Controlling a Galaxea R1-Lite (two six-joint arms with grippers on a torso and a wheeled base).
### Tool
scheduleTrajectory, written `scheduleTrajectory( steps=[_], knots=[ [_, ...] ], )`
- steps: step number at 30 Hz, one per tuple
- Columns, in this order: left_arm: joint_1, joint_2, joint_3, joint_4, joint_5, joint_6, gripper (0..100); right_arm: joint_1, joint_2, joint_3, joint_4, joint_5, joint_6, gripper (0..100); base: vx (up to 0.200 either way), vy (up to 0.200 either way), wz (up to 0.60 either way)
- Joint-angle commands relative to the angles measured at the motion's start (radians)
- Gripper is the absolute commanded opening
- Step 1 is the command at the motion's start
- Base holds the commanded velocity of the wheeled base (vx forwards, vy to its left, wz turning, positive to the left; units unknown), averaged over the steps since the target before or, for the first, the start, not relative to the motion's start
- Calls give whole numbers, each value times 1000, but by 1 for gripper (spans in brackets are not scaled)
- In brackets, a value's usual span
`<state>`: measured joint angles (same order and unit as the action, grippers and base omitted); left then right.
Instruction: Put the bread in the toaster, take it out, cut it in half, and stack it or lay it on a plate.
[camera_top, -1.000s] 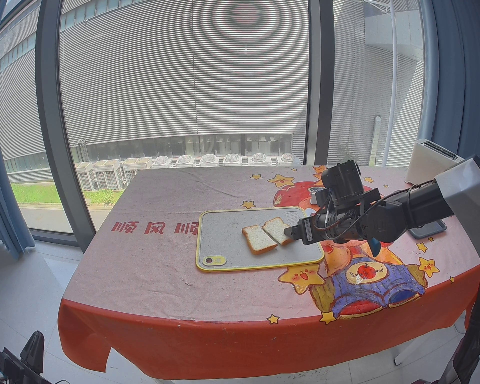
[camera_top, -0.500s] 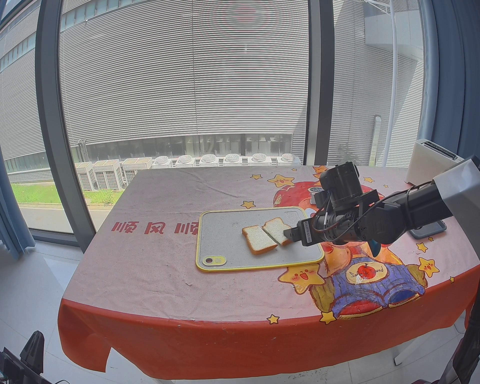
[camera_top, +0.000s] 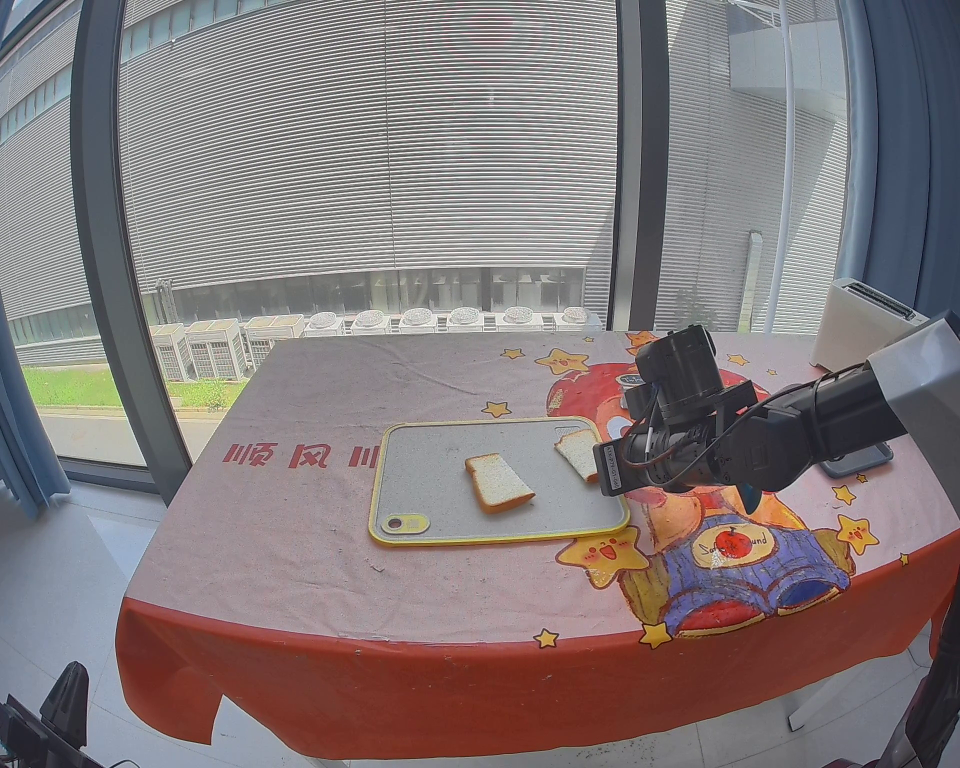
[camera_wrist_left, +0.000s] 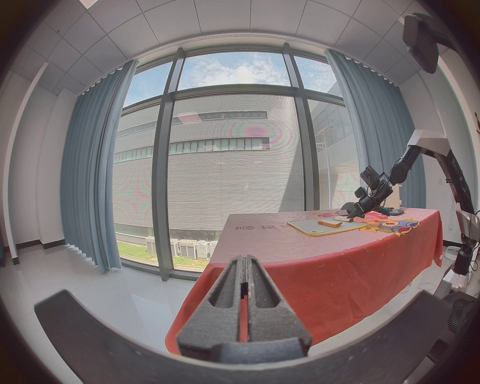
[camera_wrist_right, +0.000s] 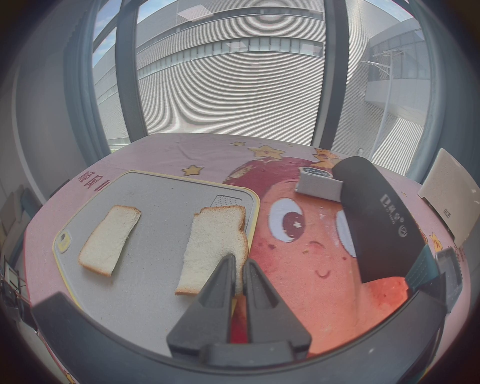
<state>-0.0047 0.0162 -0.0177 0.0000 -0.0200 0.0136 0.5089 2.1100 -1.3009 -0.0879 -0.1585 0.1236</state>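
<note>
Right wrist view: right gripper (camera_wrist_right: 239, 261) pinched one half (camera_wrist_right: 215, 240) by its rim at the board's (camera_wrist_right: 160, 225) right edge; so slim a hold could tear or drop it. Left gripper (camera_wrist_left: 243, 260) hung clenched, empty.

We find a row of large red Chinese characters (camera_top: 300, 456) printed on the tablecloth (camera_top: 300, 580). They lie at nine o'clock from the cutting board (camera_top: 440, 500), whose edge covers part of the last one. At four o'clock from the board, dark lettering rings a red apple emblem (camera_top: 733, 543) on the cloth's cartoon figure (too small for us to make out). A white label (camera_top: 612, 467) with black print stands on the right gripper (camera_wrist_right: 239, 272), just behind the fingers pinching the bread half (camera_wrist_right: 215, 240). White marks (camera_wrist_right: 392, 210) sit on the black knife blade (camera_wrist_right: 370, 225), and there is small print (camera_wrist_right: 446, 213) on the toaster (camera_wrist_right: 452, 187).
</note>
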Motion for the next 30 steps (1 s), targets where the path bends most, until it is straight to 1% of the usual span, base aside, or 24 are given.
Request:
scheduleTrajectory(
  steps=[1, 8, 18, 28, 30],
  knots=[
    [0, -16, 18, 0, 0, 0, 0, 8, -8, 3, -3, 1, 1, 0, 0, 0, 0],
    [0, -16, 18, 0, 0, 0, 0, 10, -15, 22, -13, 1, 4, 0, 0, 0, 0],
    [0, -16, 18, 0, 0, 0, 0, 11, -90, 48, -3, 1, 2, 0, 0, 0, 0],
    [0, -16, 18, 0, -1, 0, 0, 29, -179, 129, -6, 1, 8, 0, 0, 0, 0],
    [0, -16, 18, 0, 0, 0, 0, 42, -222, 163, -6, 1, 11, 0, 0, 0, 0]
  ],
)
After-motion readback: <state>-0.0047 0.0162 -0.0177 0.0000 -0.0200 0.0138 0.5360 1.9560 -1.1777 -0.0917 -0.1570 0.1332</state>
